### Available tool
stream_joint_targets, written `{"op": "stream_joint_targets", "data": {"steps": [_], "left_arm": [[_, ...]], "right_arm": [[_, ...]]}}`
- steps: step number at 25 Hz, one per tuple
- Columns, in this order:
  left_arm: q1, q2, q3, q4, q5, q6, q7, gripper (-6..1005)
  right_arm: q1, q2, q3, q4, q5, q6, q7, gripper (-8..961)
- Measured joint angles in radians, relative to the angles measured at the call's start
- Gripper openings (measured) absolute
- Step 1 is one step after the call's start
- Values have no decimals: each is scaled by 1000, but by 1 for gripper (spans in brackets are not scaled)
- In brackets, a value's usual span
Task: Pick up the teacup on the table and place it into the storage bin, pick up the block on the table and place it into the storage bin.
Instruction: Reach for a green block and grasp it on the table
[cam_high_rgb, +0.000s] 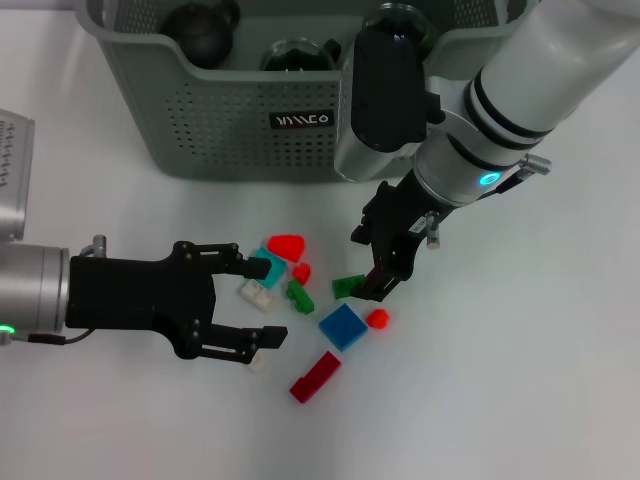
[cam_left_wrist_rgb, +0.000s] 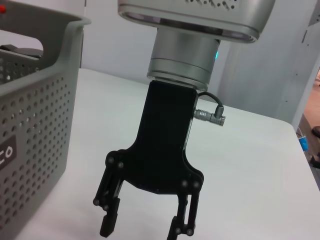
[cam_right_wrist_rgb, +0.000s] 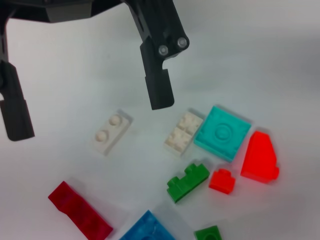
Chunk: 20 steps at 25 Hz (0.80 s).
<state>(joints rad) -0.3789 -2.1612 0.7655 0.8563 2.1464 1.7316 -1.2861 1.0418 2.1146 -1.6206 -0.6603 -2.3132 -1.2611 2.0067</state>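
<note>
Dark rounded items already lie in the storage bin (cam_high_rgb: 215, 120); blocks remain scattered on the desk (cam_high_rgb: 520, 380) just before it; left gripper (cam_high_rgb: 262, 303) gapes beside them; right gripper (cam_high_rgb: 375, 282), also open, hovers over a green block (cam_high_rgb: 349, 286).

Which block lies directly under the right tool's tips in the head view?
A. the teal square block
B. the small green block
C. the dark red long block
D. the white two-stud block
B: the right tool comes down onto the small green block, beside the blue block.
</note>
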Motion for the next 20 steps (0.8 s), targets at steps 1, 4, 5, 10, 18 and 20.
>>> {"op": "stream_joint_targets", "data": {"steps": [1, 4, 5, 10, 18, 20], "left_arm": [[0, 0, 0, -1, -1, -1, 0, 828], [0, 0, 0, -2, -1, -8, 0, 828], [0, 0, 0, -3, -1, -10, 0, 828], [0, -1, 0, -4, -5, -11, -1, 828], [4, -3, -1, -4, -5, -11, -1, 828], [4, -3, -1, -4, -5, -11, -1, 828]], "right_arm": [[0, 0, 0, 0, 0, 0, 0, 883], [0, 2, -14, 1, 12, 6, 0, 810], [0, 2, -26, 1, 22, 10, 0, 773], [-3, 3, -80, 1, 51, 36, 5, 647], [-6, 4, -119, 1, 54, 65, 27, 590], [-7, 4, -119, 1, 54, 65, 27, 591]]}}
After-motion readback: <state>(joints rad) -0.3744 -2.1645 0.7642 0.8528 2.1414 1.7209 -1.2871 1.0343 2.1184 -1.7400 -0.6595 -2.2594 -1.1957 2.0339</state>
